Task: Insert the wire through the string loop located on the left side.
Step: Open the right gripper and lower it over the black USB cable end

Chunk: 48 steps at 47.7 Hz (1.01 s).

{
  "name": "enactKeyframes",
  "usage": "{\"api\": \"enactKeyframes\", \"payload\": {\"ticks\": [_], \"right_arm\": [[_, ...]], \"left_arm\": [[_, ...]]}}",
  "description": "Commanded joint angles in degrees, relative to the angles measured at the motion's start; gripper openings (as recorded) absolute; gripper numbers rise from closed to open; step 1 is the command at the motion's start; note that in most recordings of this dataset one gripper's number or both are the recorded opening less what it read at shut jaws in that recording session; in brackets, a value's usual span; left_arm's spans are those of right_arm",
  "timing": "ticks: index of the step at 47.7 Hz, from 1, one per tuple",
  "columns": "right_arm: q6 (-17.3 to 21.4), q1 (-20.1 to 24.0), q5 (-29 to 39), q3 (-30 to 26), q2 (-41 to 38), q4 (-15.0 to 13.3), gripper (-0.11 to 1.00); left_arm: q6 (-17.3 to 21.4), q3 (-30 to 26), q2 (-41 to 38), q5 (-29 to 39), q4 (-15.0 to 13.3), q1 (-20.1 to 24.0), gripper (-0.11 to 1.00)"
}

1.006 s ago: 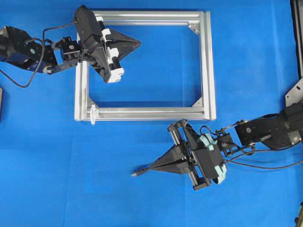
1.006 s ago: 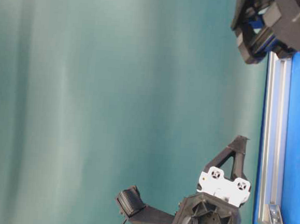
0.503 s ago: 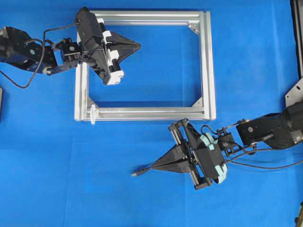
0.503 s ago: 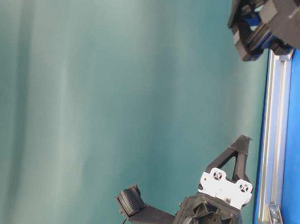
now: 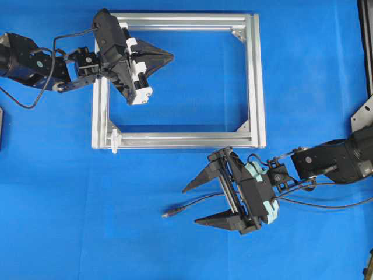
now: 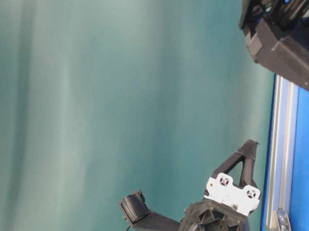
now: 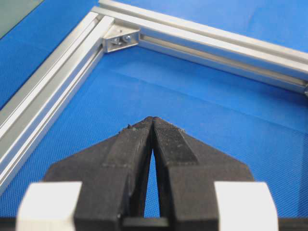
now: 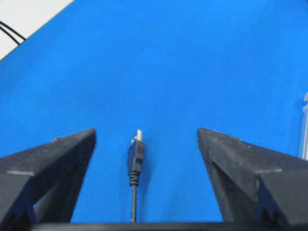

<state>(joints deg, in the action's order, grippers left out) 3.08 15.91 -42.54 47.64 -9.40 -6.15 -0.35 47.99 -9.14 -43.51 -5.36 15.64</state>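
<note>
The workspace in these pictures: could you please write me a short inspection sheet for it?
Surface: blue mat, flat.
Job's things: wire lies on the mat, its plug between the open right jaws, untouched; string loop stands at the lower left corner of the aluminium frame.
Clutter: nothing seen.
Grippers: left gripper shut and empty, over the frame's upper left part; right gripper wide open, holding nothing.
Cables: black arm cables trail beside the right arm.
Surroundings: teal backdrop in the table-level view.
</note>
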Motion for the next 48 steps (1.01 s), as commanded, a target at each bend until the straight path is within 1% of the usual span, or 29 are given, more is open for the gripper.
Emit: {"api": "enactKeyframes", "payload": {"ticks": [1,10,18,28,48], "right_arm": [[0.09,0.26,-0.26,-0.35,2.11,0.26,0.88],[0.26,0.26,0.35,-0.26,0.97,1.67,0.90],[1.32,0.26,0.18,-0.53,-2.64,3.43,0.90],[2.72,0.26,0.09,-0.88,-5.80,3.60,0.90],[3.25,0.26,-1.76,-2.99,-10.28,3.60,0.89]], "left_arm": [[0.00,-0.35,1.93,-0.26,0.18,0.00,0.00],[0.00,-0.35,1.93,-0.26,0.18,-0.09,0.00],[0.00,-0.26,1.93,-0.26,0.18,-0.09,0.00],[0.00,0.00,2.02,-0.09,0.18,0.00,0.00],[-0.09,0.88,2.29,-0.09,0.18,-0.09,0.00]]}}
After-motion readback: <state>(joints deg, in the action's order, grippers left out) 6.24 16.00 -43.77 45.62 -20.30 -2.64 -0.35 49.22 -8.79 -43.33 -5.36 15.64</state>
